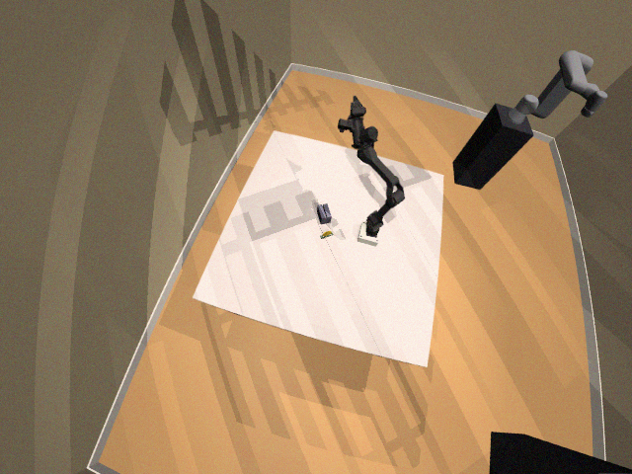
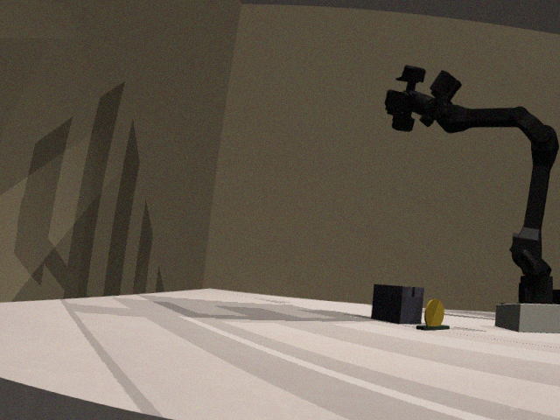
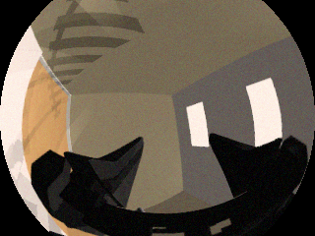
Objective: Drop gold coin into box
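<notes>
The gold coin [image 1: 327, 234] [image 2: 434, 311] stands on edge in the shallow dark-green holder [image 2: 444, 327] on the white table top. The dark grey box [image 1: 321, 214] [image 2: 391, 304] stands close beside them, its slot showing as a dark line across the lid in the top view. My gripper [image 3: 177, 139] is open, with nothing between its fingers. The arm holds it high above the table, well away from coin and box. Coin, holder and box are not in the wrist view, which shows walls and part of the floor.
The arm's pale base block [image 1: 367, 240] [image 2: 538, 318] stands on the white table top [image 1: 306, 290] [image 2: 226, 361], to the right of the coin and box. A black pedestal [image 1: 487, 147] with a grey arm [image 1: 551, 94] stands beyond the table.
</notes>
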You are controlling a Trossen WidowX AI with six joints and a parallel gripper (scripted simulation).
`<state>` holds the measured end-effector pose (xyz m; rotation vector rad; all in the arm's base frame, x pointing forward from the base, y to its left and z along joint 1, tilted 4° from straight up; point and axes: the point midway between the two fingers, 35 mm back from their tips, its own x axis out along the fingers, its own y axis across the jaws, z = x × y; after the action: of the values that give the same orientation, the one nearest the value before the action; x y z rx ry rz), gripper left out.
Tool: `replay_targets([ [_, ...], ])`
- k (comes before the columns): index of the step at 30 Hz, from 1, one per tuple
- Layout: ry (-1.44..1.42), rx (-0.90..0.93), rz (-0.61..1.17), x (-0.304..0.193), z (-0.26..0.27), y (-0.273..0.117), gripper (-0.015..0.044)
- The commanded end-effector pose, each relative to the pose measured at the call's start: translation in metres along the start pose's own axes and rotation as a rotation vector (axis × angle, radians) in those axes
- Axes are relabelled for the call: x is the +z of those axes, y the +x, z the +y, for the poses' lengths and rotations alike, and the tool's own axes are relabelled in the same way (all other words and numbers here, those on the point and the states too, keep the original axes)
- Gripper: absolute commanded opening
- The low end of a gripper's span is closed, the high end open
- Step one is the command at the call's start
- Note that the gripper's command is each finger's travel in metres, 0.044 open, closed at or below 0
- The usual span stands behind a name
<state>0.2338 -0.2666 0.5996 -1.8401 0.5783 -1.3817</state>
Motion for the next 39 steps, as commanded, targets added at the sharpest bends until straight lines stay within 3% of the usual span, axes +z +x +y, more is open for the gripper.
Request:
replay_targets([
  [1, 0.003, 0.001, -0.009, 0.002, 0.0, -0.001, 0.0374],
  [9, 0.169, 0.176, -0.278, 0.085, 0.04, -0.028, 0.0164],
  [21, 0.441, 0.673, -0.615, 0.199, 0.111, -0.133, 0.0161],
  [30, 0.531, 1.215, -0.747, 0.262, 0.155, -0.268, 0.0161],
  [39, 0.396, 1.764, -0.671, 0.258, 0.179, -0.417, 0.0161],
])
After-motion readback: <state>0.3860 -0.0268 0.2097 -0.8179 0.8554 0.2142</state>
